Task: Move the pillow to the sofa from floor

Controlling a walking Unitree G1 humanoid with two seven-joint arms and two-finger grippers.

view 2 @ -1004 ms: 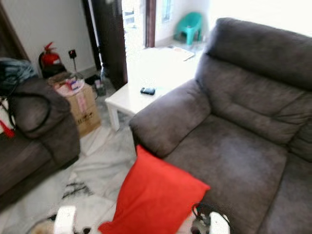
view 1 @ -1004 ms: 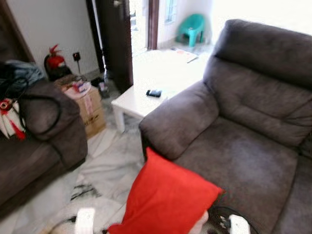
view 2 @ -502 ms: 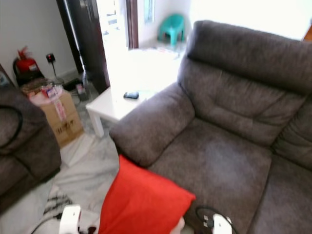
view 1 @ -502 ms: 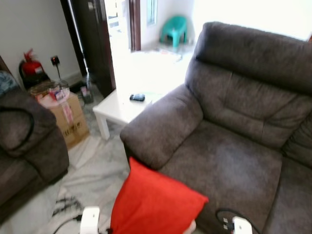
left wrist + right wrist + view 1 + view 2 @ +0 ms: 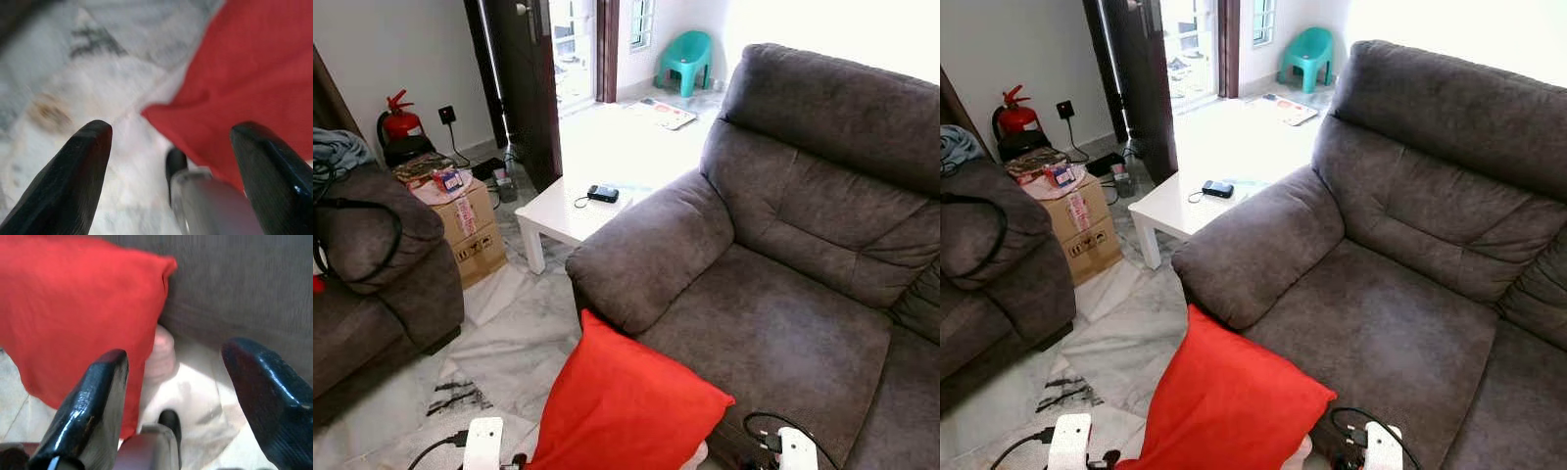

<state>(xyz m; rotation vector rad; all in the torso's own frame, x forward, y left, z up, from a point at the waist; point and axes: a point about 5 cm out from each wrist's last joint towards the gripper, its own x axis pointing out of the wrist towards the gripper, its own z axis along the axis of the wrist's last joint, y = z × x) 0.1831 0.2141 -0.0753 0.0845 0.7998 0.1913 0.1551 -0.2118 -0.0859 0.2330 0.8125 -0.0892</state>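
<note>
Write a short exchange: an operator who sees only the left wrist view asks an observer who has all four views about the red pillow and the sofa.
Operator: My left gripper is open, with red fabric and marble floor beyond it. Where is the sofa?
Observer: The grey sofa is on the pillow's far side, to the robot's right; the red pillow stands on the floor with a corner at the seat front.
Operator: Where is the other gripper?
Observer: The right gripper is open too, pointing at the pillow's edge nearest the sofa base.
</note>
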